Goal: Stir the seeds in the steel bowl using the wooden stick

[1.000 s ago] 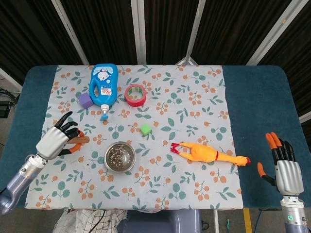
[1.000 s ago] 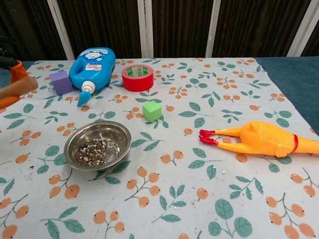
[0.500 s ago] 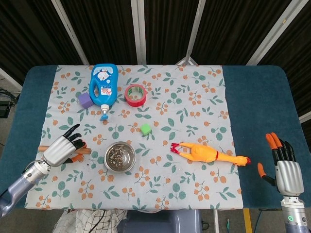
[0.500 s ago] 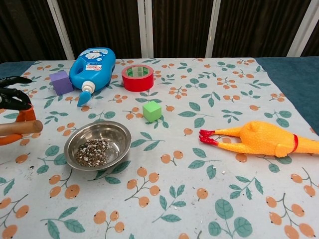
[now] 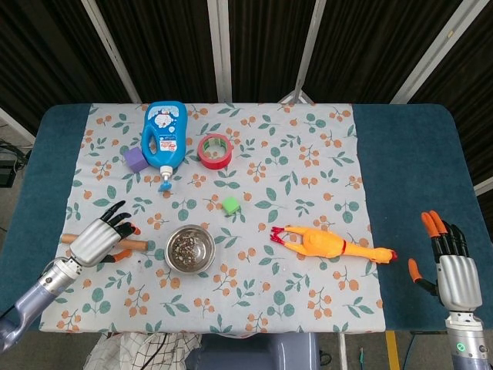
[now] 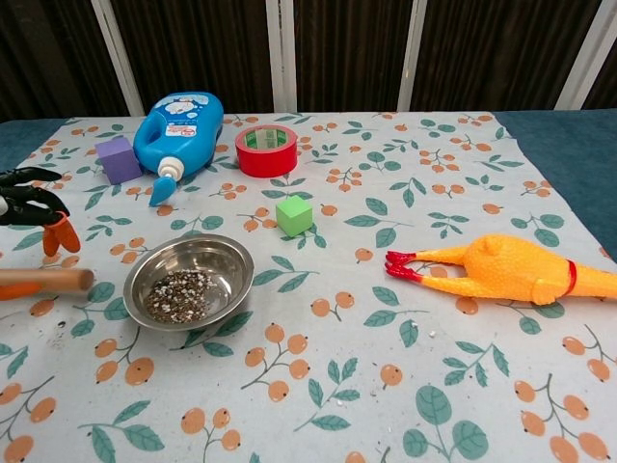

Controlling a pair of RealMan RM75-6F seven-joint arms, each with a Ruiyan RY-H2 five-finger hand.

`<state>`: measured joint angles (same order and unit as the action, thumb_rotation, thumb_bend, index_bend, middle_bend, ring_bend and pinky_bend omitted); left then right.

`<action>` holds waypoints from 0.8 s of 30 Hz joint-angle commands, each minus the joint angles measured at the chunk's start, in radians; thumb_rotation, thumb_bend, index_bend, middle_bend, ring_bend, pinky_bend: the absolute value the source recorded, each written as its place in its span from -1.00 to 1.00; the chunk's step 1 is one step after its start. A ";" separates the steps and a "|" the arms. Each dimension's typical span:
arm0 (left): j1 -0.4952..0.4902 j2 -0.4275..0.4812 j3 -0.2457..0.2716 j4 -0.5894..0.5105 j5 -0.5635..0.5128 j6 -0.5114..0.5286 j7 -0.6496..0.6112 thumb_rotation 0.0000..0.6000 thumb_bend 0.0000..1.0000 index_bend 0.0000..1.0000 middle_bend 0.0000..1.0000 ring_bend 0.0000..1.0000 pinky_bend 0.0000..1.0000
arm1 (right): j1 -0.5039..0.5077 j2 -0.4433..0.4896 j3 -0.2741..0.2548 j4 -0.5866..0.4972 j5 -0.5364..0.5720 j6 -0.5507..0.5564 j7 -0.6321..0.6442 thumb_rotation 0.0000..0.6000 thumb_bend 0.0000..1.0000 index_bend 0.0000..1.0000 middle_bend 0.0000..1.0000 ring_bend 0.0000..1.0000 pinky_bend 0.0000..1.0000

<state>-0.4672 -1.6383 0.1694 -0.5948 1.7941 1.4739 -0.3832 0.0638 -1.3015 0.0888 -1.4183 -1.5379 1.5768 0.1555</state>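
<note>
Left robot hand (image 5: 98,238), lower left of head view, fingers apart over wooden stick (image 5: 132,244) (grip unclear). Stick light, stiff; grasp mid-shaft. Steel bowl (image 5: 189,248) may slide. Right robot hand (image 5: 449,266) apart, idle.

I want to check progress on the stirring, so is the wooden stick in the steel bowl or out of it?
Out. The wooden stick lies flat on the cloth left of the steel bowl, under the left hand; only seeds are in the bowl.
</note>
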 commanded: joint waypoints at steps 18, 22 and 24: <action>0.192 0.295 -0.120 -0.727 -0.246 0.113 0.409 1.00 -0.29 -0.49 -0.54 -0.78 -1.00 | 0.000 0.011 -0.010 -0.005 0.004 -0.020 -0.031 1.00 -0.10 -1.00 -0.87 -1.00 -1.00; 0.255 0.359 -0.107 -0.845 -0.307 0.111 0.445 1.00 -0.40 -0.78 -0.91 -1.00 -1.00 | 0.000 0.011 -0.009 -0.008 0.003 -0.018 -0.057 1.00 -0.10 -1.00 -1.00 -1.00 -1.00; 0.275 0.379 -0.106 -0.875 -0.311 0.118 0.436 1.00 -0.48 -0.89 -0.99 -1.00 -1.00 | 0.000 0.009 -0.009 -0.005 0.001 -0.014 -0.067 1.00 -0.10 -1.00 -1.00 -1.00 -1.00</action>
<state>-0.2316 -1.2988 0.0670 -1.4259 1.5149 1.5755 0.0413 0.0636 -1.2917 0.0800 -1.4241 -1.5359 1.5619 0.0892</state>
